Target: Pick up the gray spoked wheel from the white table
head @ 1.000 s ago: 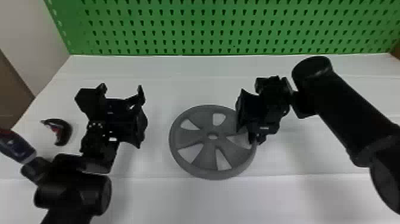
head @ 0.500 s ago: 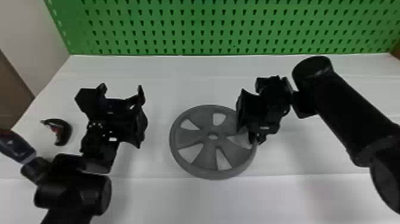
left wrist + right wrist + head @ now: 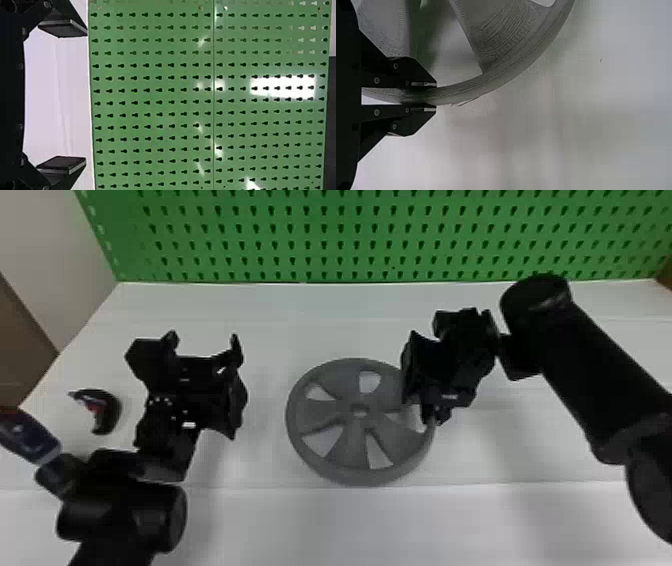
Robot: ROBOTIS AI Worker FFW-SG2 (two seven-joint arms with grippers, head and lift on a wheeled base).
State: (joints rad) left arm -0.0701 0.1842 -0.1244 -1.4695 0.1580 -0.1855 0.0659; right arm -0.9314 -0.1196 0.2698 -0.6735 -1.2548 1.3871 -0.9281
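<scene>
With my right pincer [image 3: 434, 419] I am clenched on the rim of the gray spoked wheel [image 3: 350, 450], its flat black fingers either side of the smooth, curved band. Broad spokes carry fine, wavy ridges; wedge-shaped openings part them. The wheel lies flat over the smooth white counter [image 3: 350, 522]; whether it touches, I cannot tell. Left of the wheel, my left pincer [image 3: 203, 340] is spread and empty. Beyond the wheel stands a green perforated board [image 3: 350, 240].
</scene>
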